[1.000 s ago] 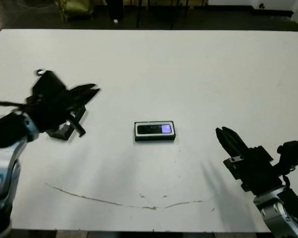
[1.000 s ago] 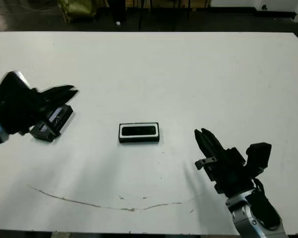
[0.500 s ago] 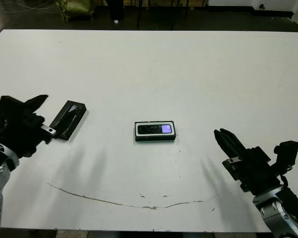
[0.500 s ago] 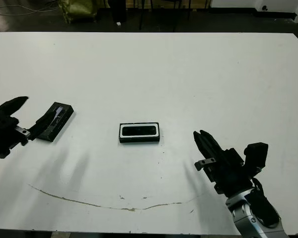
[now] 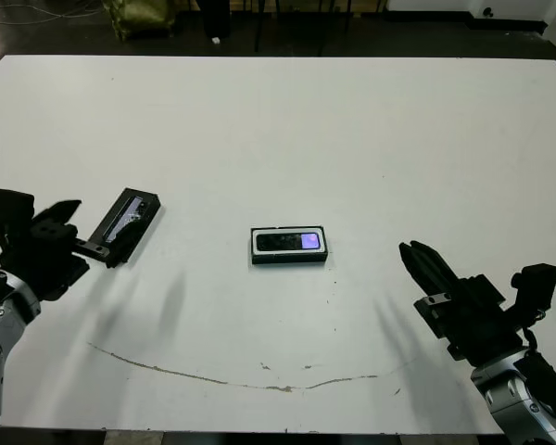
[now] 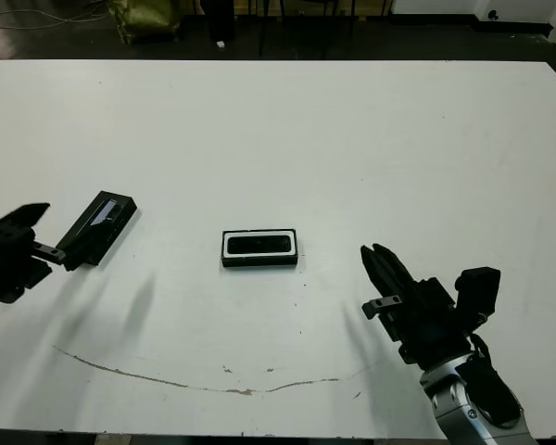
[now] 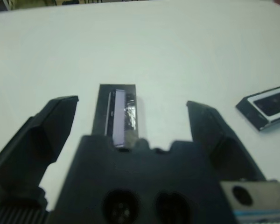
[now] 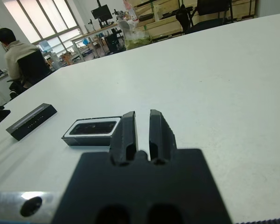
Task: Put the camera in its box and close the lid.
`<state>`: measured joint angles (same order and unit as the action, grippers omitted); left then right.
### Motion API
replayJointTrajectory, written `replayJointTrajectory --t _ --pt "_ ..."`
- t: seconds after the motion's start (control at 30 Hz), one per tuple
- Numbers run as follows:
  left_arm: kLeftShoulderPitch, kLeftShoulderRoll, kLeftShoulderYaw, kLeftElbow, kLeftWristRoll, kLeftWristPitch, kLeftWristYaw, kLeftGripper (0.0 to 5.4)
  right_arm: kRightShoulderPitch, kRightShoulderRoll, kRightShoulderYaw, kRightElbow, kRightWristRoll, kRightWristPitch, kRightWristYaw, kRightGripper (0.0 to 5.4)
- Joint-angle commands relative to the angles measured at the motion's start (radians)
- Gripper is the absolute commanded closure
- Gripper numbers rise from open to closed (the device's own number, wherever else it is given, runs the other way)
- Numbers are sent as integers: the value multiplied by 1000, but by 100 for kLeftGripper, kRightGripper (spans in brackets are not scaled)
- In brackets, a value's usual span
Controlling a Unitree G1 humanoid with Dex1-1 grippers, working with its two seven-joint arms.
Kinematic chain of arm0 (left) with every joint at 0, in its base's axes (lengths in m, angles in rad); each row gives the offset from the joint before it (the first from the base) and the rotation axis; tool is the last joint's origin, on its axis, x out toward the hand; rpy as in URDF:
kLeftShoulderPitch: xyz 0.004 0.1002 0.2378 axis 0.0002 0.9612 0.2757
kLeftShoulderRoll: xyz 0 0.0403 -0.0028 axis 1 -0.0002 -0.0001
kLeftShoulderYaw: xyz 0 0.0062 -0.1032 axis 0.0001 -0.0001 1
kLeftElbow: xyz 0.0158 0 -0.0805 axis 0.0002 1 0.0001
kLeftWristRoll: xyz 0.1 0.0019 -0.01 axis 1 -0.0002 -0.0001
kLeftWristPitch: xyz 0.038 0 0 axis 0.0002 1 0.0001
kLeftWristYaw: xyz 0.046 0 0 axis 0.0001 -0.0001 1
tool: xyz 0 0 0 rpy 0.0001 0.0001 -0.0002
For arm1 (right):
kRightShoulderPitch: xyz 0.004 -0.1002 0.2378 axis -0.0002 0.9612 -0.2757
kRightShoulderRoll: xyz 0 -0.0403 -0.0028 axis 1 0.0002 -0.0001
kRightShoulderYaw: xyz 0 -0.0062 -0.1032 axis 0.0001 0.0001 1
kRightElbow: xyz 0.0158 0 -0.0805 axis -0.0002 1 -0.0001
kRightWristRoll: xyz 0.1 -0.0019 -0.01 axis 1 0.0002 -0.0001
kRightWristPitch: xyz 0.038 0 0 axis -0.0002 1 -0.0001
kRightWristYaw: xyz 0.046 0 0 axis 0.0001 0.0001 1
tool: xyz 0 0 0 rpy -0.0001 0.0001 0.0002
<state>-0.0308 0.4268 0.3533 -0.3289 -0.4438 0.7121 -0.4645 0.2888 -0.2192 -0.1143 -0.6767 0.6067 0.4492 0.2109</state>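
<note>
The camera [image 5: 287, 242], a slim black bar with a bluish-purple patch, lies inside the white-lined box [image 5: 256, 253] at the table's middle; both also show in the right wrist view, where the box [image 8: 91, 133] lies just beyond my shut right fingers. The lid [image 5: 127, 223] rests flat on the table to the left, its glossy strip up. My left gripper [image 5: 79, 229] sits open just short of the lid's near end, and the lid [image 7: 117, 109] shows beyond its spread fingers without touching them. My right gripper [image 5: 410, 252] is shut and empty at the front right.
A thin brown scuff line [image 5: 213, 375] runs along the table near its front edge. Beyond the far edge are a dark floor, chair legs and an olive bag [image 5: 141, 13]. A person [image 8: 16, 51] sits at a desk far behind the table.
My left gripper has pulled back from over the lid toward the left front, leaving the lid lying on the table. The right arm, box and camera have not moved.
</note>
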Motion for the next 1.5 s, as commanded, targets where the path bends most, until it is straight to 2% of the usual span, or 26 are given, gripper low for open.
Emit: replayJointTrajectory --t 0.03,0.13,0.33,0.47,0.67,0.8,0.93,1.1,1.23,1.37,1.5 --pt "1 -5 -13 36 -17 22 11 3 18 -7 -4 15 -3 17 -4 540" --pt "0 -5 -23 44 -15 18 32 3 19 -7 -5 54 -8 -7 22 540" --pt "3 15 -58 120 49 -91 30 3 17 -5 -6 97 -22 -47 64 540" --pt "-6 39 -83 182 110 -142 36 3 23 -7 -6 51 -18 -6 28 540" --pt "-27 41 -90 262 138 -181 40 3 24 -3 -7 74 -18 -24 41 540" --pt "-40 43 -88 311 140 -203 34 3 31 -4 -7 48 -22 -2 16 540" --pt "-42 49 -93 337 141 -211 25 3 29 -11 -8 49 -4 -15 44 540" --pt "-41 37 -82 352 103 -213 -2 3 32 -10 -11 44 -9 2 27 540" --pt "-40 39 -90 367 93 -226 -26 3 27 -6 -15 98 -17 -44 68 540" --pt "-37 39 -97 357 92 -218 -33 3 35 -10 -10 54 -21 -16 42 540" --pt "-40 47 -104 359 95 -216 -39 3 31 -12 -13 65 -19 -21 49 540"
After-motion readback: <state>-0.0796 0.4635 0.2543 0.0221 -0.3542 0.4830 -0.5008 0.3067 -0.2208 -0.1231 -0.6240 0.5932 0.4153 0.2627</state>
